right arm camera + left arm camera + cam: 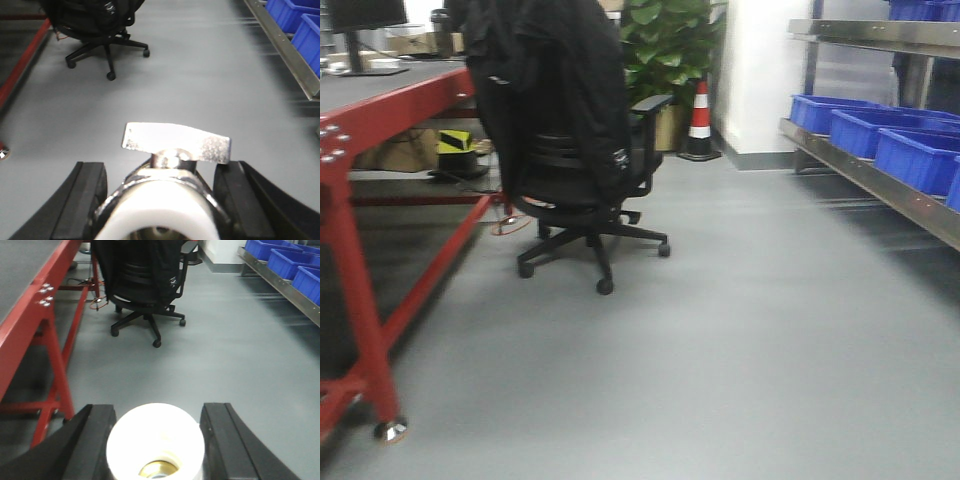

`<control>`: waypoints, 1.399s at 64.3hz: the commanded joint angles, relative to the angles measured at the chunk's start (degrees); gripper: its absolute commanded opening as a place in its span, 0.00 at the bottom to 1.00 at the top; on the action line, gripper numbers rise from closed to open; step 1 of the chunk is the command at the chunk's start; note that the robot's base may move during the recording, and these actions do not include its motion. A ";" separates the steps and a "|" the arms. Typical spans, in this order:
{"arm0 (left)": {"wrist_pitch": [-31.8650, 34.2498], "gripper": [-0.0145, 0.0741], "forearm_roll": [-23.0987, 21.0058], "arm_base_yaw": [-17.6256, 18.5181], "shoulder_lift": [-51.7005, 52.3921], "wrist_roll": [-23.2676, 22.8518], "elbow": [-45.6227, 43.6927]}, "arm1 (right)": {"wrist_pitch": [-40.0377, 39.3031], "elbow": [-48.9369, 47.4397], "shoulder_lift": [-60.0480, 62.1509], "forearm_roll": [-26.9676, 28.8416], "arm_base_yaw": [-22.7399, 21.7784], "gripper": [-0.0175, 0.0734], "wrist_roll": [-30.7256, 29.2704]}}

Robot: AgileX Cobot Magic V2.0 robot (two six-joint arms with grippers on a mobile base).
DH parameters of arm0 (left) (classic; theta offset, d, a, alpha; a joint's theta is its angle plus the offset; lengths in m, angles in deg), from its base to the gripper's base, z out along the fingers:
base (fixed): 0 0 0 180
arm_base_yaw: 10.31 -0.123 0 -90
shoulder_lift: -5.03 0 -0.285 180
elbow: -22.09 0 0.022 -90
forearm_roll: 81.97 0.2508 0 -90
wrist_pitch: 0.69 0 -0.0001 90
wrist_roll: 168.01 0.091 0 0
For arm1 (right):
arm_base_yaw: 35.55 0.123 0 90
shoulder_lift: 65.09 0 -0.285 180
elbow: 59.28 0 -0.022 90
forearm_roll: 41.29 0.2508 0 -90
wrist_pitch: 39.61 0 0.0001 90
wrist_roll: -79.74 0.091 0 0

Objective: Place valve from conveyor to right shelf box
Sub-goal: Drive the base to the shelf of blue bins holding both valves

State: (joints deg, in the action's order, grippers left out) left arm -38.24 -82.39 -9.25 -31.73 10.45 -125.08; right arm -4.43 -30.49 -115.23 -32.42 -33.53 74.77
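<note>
Valve (175,142) clenched in right gripper (162,172), second valve (155,440) in left gripper (157,412); placing into shelf boxes (910,155) at two o'clock remains.

Front camera faces the office chair (582,208) across the floor (740,360); wrist cameras sit close behind the left hand (156,415) and right hand (160,172), sharing that chair.
</note>
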 commanded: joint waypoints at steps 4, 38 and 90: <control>2.63 0.04 -0.38 -0.06 0.44 0.03 -0.30 | -4.11 -0.54 0.73 -0.16 -0.02 0.01 -0.56; 2.63 0.04 -0.38 -0.06 0.44 0.03 -0.30 | -4.23 -0.54 0.73 -0.16 -0.02 0.01 -0.56; 2.63 0.04 -0.38 -0.06 0.44 0.03 -0.30 | -4.23 -0.54 0.73 -0.16 -0.02 0.01 -0.56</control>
State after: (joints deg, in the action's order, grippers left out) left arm -38.24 -82.39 -9.25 -31.73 10.45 -125.08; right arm -4.43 -30.49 -115.23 -32.31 -33.53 74.77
